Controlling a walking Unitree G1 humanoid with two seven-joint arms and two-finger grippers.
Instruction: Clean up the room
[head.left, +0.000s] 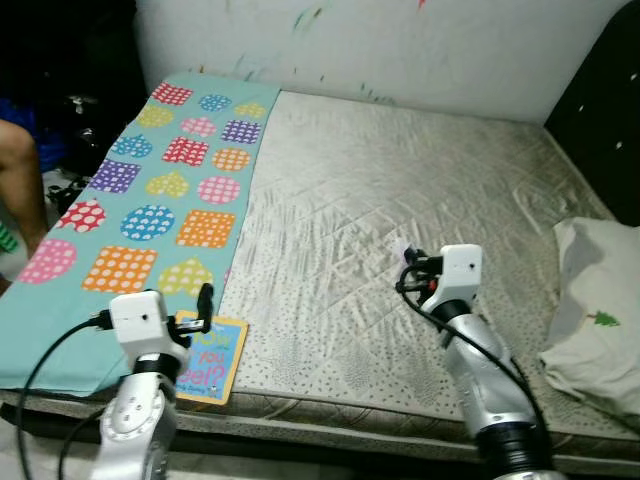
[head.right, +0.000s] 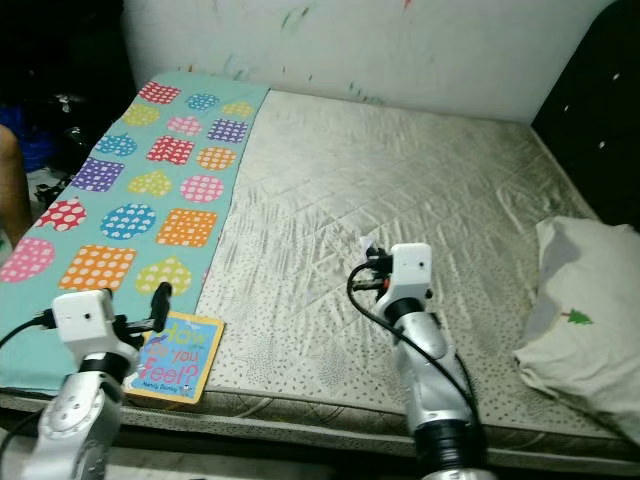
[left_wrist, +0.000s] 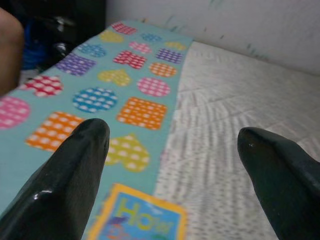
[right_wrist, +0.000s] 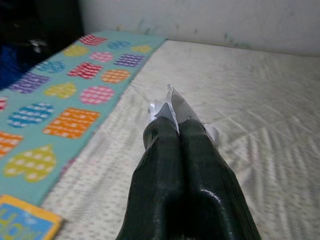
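Note:
My right gripper (right_wrist: 175, 131) is shut on a crumpled white scrap of paper (right_wrist: 172, 105), held well above the middle of the grey mattress (head.left: 400, 180); the scrap (head.left: 402, 247) sticks out past the fingertips. My left gripper (left_wrist: 170, 145) is open, hovering over the near left corner of the bed. Right below it lies a yellow-edged blue picture book (head.left: 208, 358) on the mattress edge, half on the teal mat with coloured dotted shapes (head.left: 150, 200).
A white pillow with a small green tree print (head.left: 595, 315) lies at the bed's right edge. A white wall (head.left: 400, 50) runs behind the bed. A person's leg (head.left: 18, 170) is at the far left beside dark clutter.

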